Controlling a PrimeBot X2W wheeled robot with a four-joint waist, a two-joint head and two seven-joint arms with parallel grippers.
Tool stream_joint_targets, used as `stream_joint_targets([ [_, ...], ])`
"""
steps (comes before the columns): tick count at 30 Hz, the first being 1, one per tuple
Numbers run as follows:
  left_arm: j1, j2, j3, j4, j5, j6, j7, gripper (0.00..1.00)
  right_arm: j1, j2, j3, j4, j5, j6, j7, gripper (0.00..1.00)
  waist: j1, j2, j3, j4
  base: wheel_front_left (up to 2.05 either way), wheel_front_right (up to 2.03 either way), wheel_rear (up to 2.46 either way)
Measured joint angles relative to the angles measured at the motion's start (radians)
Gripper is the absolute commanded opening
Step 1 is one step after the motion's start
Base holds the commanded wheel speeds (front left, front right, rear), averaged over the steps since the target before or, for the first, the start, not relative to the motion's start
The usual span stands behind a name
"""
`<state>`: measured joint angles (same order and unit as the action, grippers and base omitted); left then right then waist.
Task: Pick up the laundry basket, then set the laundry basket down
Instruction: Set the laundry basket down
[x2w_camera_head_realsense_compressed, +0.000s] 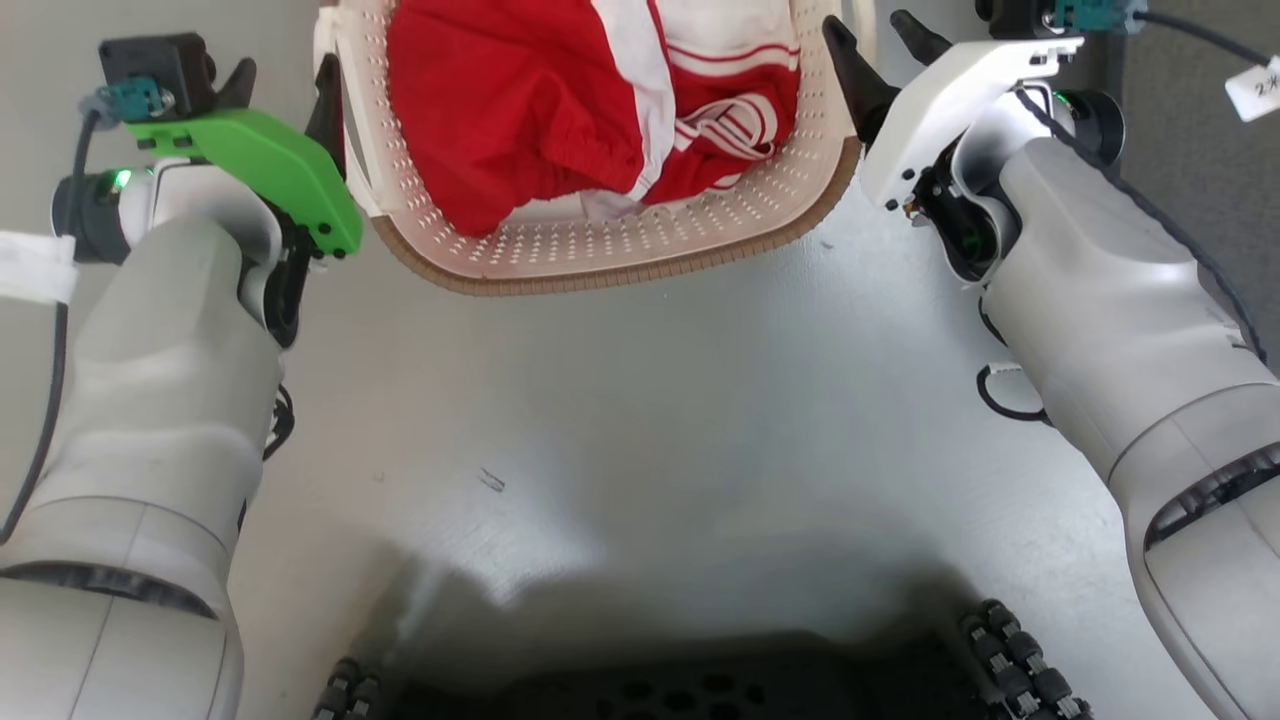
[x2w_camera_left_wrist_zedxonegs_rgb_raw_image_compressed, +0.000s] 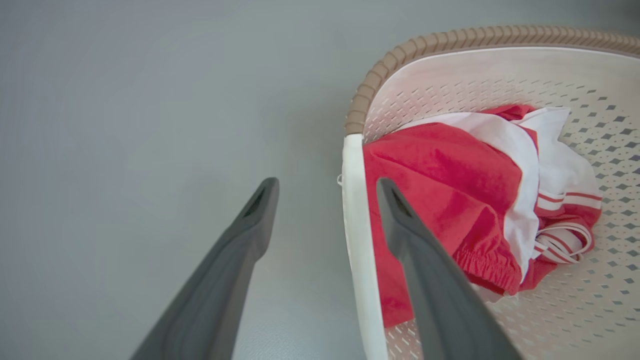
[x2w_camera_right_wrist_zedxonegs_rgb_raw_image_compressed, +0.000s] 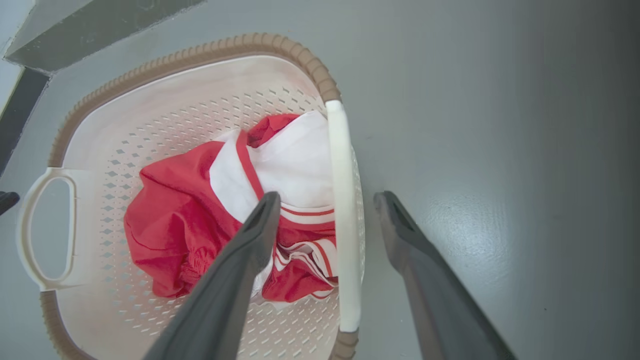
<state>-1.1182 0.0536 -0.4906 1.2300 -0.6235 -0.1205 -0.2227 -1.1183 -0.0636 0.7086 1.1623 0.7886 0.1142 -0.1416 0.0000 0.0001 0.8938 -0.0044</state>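
At the top centre of the head view, cut off by the upper edge: the laundry basket (x2w_camera_head_realsense_compressed: 600, 245), over a grey floor (x2w_camera_head_realsense_compressed: 640, 420). Holds a heap of red and white clothes (x2w_camera_head_realsense_compressed: 520, 100). Resting on the floor or hanging just clear of it: cannot tell.

At the upper left of the head view, hard against the basket's side: the left gripper (x2w_camera_head_realsense_compressed: 287, 85), jaws apart. In the left wrist view, straddles the white left handle (x2w_camera_left_wrist_zedxonegs_rgb_raw_image_compressed: 357, 240), with one finger over bare floor at lower left and the other inside the basket, over the red cloth. Not clamped on the bar; touching it or not, cannot tell.

At the upper right of the head view, at the opposite side: the right gripper (x2w_camera_head_realsense_compressed: 866, 35), jaws likewise apart. In the right wrist view, straddles the white right handle (x2w_camera_right_wrist_zedxonegs_rgb_raw_image_compressed: 340, 225), with one finger at lower centre over the clothes and the other at lower right over the floor. No squeeze on the bar visible.
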Motion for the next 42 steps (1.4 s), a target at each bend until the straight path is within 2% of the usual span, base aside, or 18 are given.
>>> stream_joint_targets([
  [16, 0.084, -0.007, -0.006, -0.055, 0.006, -0.002, -0.029, 1.0, 0.076, 0.0, -0.008, 0.003, -0.003, 0.0, -0.101, 1.0, 0.0, 0.0, -0.138, 0.003, 0.0, 0.0, 0.0],
  [25, 0.142, 0.005, 0.035, -0.259, 0.048, 0.003, -0.029, 1.0, 0.143, -0.01, -0.029, -0.035, -0.019, 0.004, -0.113, 1.0, 0.0, 0.0, -0.245, 0.008, 0.0, 0.0, 0.0],
  [30, 0.207, 0.02, 0.056, -0.345, 0.085, 0.024, -0.029, 1.0, 0.155, -0.042, -0.077, -0.144, -0.056, -0.033, -0.113, 1.0, 0.0, 0.0, -0.301, 0.01, 0.0, 0.0, 0.0],
  [42, 0.373, 0.055, 0.144, -0.576, 0.164, 0.087, -0.029, 1.0, 0.291, -0.063, -0.173, -0.383, -0.187, -0.128, -0.113, 1.0, -0.0001, 0.0, -0.434, 0.005, 0.0, 0.0, 0.0],
])
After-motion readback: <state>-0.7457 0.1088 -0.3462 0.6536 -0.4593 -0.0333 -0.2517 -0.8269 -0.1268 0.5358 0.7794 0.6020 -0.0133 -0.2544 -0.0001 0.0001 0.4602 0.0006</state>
